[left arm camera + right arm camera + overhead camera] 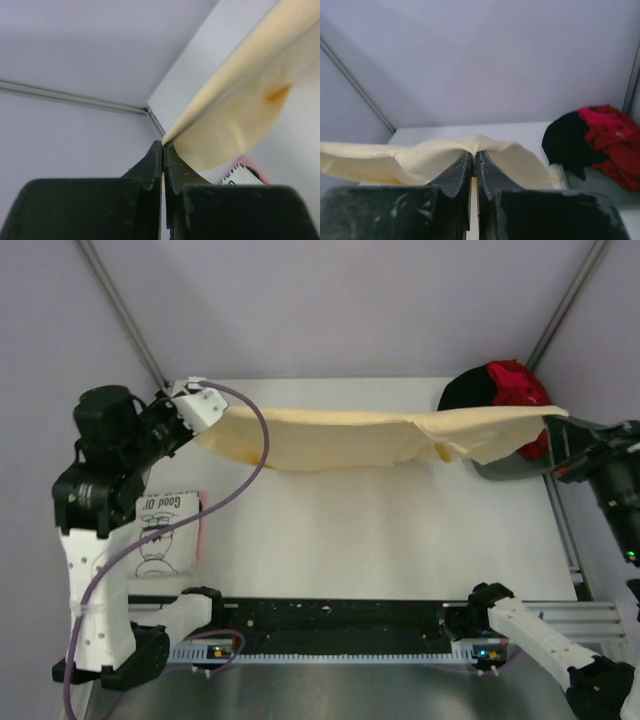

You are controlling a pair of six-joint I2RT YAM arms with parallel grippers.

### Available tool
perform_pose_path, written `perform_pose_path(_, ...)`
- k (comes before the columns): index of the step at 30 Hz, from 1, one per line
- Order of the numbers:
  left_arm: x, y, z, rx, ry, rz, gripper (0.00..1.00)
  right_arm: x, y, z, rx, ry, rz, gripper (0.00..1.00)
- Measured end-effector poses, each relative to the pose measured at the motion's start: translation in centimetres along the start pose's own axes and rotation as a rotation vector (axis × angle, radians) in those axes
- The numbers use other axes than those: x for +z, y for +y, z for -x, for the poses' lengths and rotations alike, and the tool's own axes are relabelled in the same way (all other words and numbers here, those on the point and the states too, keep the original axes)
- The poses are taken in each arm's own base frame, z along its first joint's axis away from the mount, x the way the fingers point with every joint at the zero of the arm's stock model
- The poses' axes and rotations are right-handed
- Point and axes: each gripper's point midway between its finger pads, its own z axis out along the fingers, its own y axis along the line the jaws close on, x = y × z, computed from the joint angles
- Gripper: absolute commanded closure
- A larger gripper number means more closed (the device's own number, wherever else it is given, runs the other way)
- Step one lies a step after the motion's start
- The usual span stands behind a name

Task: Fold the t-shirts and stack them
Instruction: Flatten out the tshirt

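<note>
The pale yellow t-shirt (350,438) hangs stretched between both grippers above the far half of the table. My left gripper (195,410) is shut on its left end, and the cloth (235,120) hangs from the jaw tips. My right gripper (553,430) is shut on its right end, where the cloth (485,150) drapes over the fingertips. The white printed t-shirt (165,530) lies folded at the left, partly under my left arm. The black t-shirt (465,392) and red t-shirt (515,385) lie bunched at the far right corner, also in the right wrist view (605,140).
The white table (380,540) is bordered by pale walls and metal frame posts (120,310). A black rail with the arm bases (340,625) runs along the near edge. A purple cable (240,480) loops from my left arm over the table.
</note>
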Motion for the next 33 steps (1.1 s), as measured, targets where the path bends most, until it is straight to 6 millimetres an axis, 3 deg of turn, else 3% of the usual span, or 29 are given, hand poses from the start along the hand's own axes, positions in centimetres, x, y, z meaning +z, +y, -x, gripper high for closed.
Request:
perform_pose_path(3,-5.8,1.9,3.5,0.012,-0.104,0.082,1.00,-3.7,0.7,6.0,-0.034,-0.148,0.048,1.00)
perform_pose_path(7,-13.6,1.8,7.5,0.058,-0.273,0.128,1.00,-8.5,1.6,12.5,-0.085,-0.315,0.098,1.00)
perform_pose_path(10,-18.9,1.3,9.3,0.086,-0.378,0.188,1.00,-11.2,2.0,15.3,-0.111,-0.412,0.132,1.00)
perform_pose_path(14,-22.1,0.6,9.8,0.080,-0.433,0.228,1.00,-13.3,2.7,16.8,-0.132,-0.469,0.183,1.00)
perform_pose_path(18,-20.9,0.9,9.1,0.033,-0.399,0.229,1.00,-12.3,3.2,17.2,-0.145,-0.468,0.194,1.00)
perform_pose_path(22,-15.9,2.4,7.0,-0.036,-0.265,0.217,1.00,-7.3,3.8,16.3,-0.173,-0.406,0.167,1.00)
perform_pose_path(25,-11.4,4.0,5.8,-0.073,-0.177,0.217,1.00,-0.9,4.2,14.6,-0.218,-0.318,0.126,1.00)
perform_pose_path(31,-1.2,7.7,2.7,-0.123,-0.002,0.274,1.00,15.6,4.9,7.6,-0.273,-0.094,0.081,1.00)
perform_pose_path(33,1.2,9.0,2.3,-0.131,0.024,0.304,1.00,20.2,4.2,5.2,-0.243,-0.037,0.069,1.00)
